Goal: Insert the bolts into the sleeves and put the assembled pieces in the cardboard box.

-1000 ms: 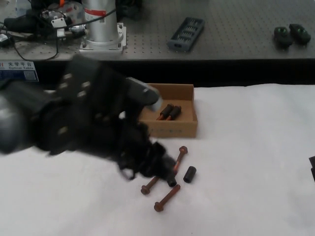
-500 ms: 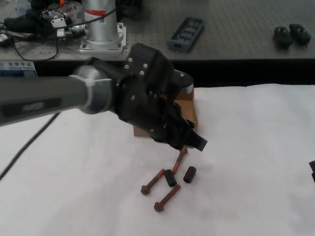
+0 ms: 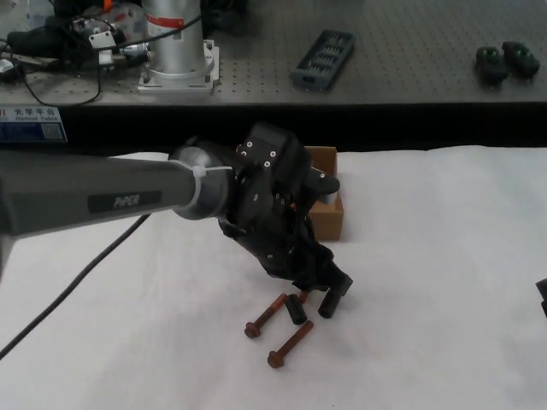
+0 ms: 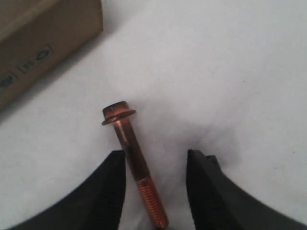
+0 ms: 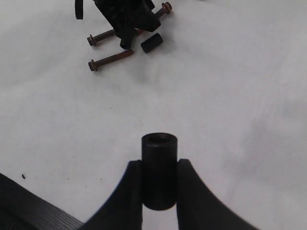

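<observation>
While the left end effector (image 4: 156, 191) hung low over the white-covered bench (image 3: 427, 256), its fingers were spread apart on either side of a copper bolt (image 4: 132, 163) lying near the cardboard box (image 4: 38, 43). The right end effector (image 5: 159, 187) pinched a black sleeve (image 5: 159, 153), apart from the loose bolts (image 3: 291, 343) and two loose sleeves (image 3: 328, 304).

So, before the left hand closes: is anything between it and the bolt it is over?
Nothing visible. The open left hand straddles the bolt, which lies bare on the white cloth. The cardboard box stands off to one side.
</observation>
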`<action>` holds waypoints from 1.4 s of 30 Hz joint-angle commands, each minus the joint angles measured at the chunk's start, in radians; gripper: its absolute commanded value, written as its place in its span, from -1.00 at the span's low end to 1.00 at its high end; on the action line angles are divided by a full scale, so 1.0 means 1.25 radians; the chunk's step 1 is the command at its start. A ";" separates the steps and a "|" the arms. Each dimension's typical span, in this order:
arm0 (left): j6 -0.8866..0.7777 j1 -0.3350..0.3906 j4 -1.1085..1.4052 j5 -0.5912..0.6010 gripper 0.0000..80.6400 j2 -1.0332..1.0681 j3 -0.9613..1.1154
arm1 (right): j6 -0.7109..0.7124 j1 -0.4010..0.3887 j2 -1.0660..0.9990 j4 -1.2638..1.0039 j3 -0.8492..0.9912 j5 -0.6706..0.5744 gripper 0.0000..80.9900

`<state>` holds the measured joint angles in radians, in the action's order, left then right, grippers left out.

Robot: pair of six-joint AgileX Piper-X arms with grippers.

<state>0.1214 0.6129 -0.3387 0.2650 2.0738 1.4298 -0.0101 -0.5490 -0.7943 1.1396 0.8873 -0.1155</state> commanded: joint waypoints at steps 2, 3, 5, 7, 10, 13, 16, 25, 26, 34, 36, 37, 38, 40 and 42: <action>0.016 0.003 0.003 -0.017 -0.24 0.013 0.011 | 0.008 0.000 0.001 0.000 0.002 -0.005 -0.94; 0.016 0.003 0.003 -0.017 -0.24 0.016 0.011 | 0.008 0.000 0.001 0.000 0.002 -0.005 -0.94; 0.016 0.003 0.014 -0.017 -0.24 0.020 0.011 | 0.008 0.000 0.001 0.000 0.002 -0.005 -0.94; 0.016 0.003 0.024 -0.017 -0.24 0.020 0.011 | 0.008 0.000 0.001 0.000 0.002 -0.005 -0.94; 0.016 0.003 0.040 -0.022 -0.24 0.020 0.011 | 0.008 0.000 0.001 0.000 0.002 -0.005 -0.94; 0.016 0.003 0.039 -0.029 -0.24 0.020 0.011 | 0.008 0.000 0.001 0.000 0.002 -0.005 -0.94; 0.016 0.003 0.047 -0.029 -0.24 0.022 0.011 | 0.008 0.000 0.001 0.000 0.002 -0.005 -0.94; 0.016 0.003 0.063 -0.034 -0.24 0.049 0.012 | 0.008 0.000 0.001 0.006 0.002 -0.005 -0.94; 0.016 0.003 0.063 -0.044 -0.24 0.050 0.012 | 0.008 0.000 0.001 0.007 0.002 -0.005 -0.94; 0.016 0.003 0.064 -0.061 -0.39 0.065 0.012 | 0.008 0.000 0.001 0.010 0.002 -0.005 -0.94; 0.016 0.003 0.064 -0.061 -0.60 0.065 0.012 | 0.008 0.000 0.001 0.012 0.002 -0.005 -0.94; 0.016 0.003 0.064 -0.061 -0.69 0.065 0.012 | 0.008 0.000 0.001 0.012 0.002 -0.005 -0.94; 0.016 0.003 0.062 -0.061 -0.82 0.065 0.017 | 0.008 0.000 0.001 0.012 0.002 -0.005 -0.94; 0.016 0.003 0.054 -0.061 -0.99 0.065 0.025 | 0.008 0.000 0.001 0.012 0.002 -0.005 -0.94; 0.009 0.003 0.049 -0.059 -0.98 0.065 0.038 | 0.008 0.000 0.001 0.012 0.002 -0.005 -0.94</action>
<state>0.1325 0.6137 -0.2597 0.1981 2.1309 1.4532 -0.0077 -0.5490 -0.7943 1.1481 0.8873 -0.1155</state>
